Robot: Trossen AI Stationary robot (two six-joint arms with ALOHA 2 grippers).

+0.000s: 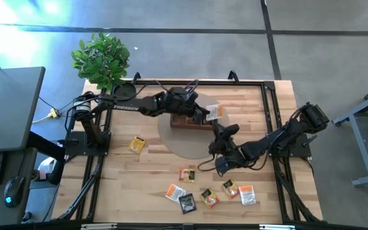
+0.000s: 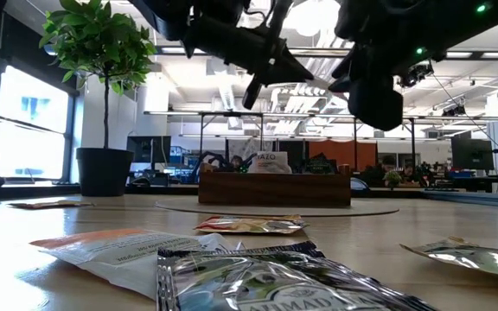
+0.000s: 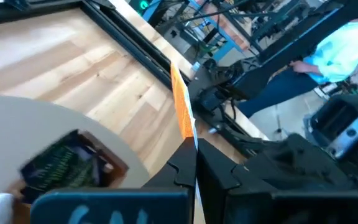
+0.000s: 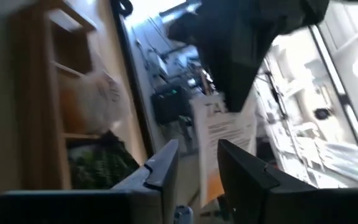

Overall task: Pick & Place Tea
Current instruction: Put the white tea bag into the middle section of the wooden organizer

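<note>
My left gripper (image 1: 204,114) is shut on a white-and-orange tea packet (image 1: 214,113) above the right end of the long wooden tray (image 1: 185,122). The tray stands on a round grey mat (image 1: 184,145) and holds a dark green packet (image 3: 64,165) and a white one (image 2: 272,161). My right gripper (image 1: 221,130) is open just to the near right of the tray. Its fingers (image 4: 163,167) point at the held packet (image 4: 221,134) without touching it. Several more packets (image 1: 209,193) lie flat on the table's near part, and a yellow one (image 1: 137,144) lies at the left. My left gripper pinches the white-and-orange packet between its two fingers at one edge (image 3: 189,142). The packet shows edge-on in the left wrist view and sticks out past the fingertips. It is lifted clear of the tray and the table, and in the right wrist view it hangs below the gripper.
A potted plant (image 1: 102,59) stands at the table's far left corner. A black frame (image 1: 270,108) runs along the table's edges. The loose packets lie between the mat and the near edge.
</note>
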